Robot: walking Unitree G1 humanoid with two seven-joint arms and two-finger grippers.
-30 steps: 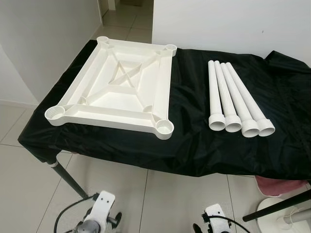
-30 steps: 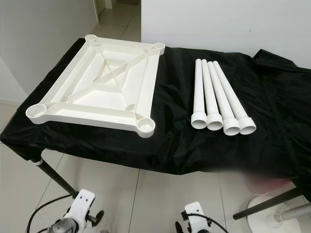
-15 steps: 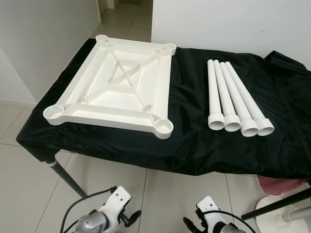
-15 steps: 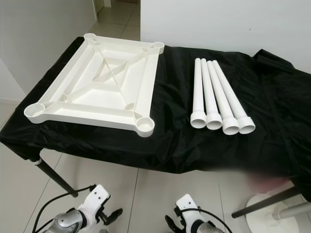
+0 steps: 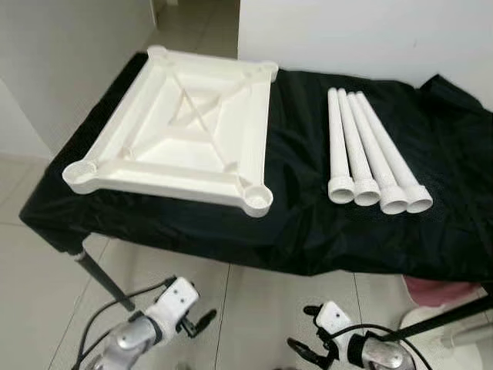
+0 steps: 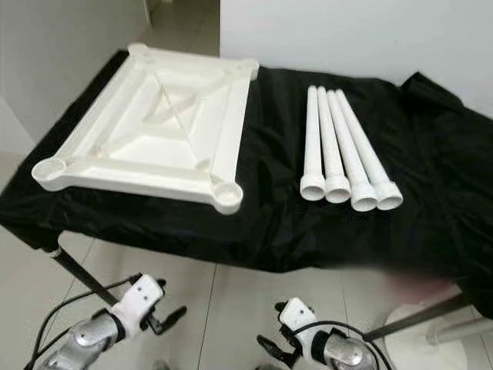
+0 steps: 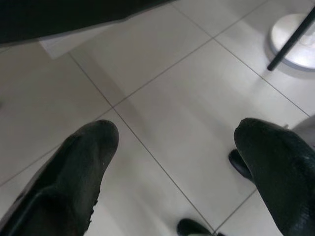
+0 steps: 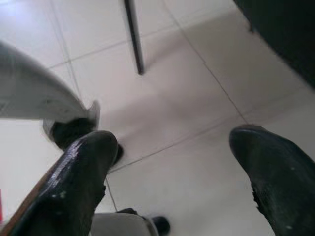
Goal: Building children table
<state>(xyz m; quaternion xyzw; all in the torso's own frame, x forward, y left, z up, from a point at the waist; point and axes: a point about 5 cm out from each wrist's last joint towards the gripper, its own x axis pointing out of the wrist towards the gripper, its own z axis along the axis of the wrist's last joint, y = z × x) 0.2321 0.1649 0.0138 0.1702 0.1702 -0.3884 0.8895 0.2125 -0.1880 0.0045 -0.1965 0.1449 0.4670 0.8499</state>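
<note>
A white children's tabletop [image 5: 181, 131] lies upside down on the left half of a table draped in black cloth [image 5: 300, 216], with a round socket at each corner. Several white tube legs [image 5: 368, 158] lie side by side on the right half, wide ends toward me. My left gripper [image 5: 199, 324] hangs low in front of the table, above the floor, open with nothing between its fingers [image 7: 74, 172]. My right gripper [image 5: 302, 348] is also low over the tiles, open and empty, its fingers [image 8: 275, 167] spread wide.
Black table legs [image 5: 100, 281] slant down to the pale tiled floor [image 5: 262, 308]. A white round stand base [image 5: 451, 339] and a pink object [image 5: 439, 291] sit at the lower right. White walls stand behind the table, with a doorway at the back left.
Both arms have swung up and forward, so the grippers reach further into view. The camera has shifted slightly; tabletop and legs have not moved.
</note>
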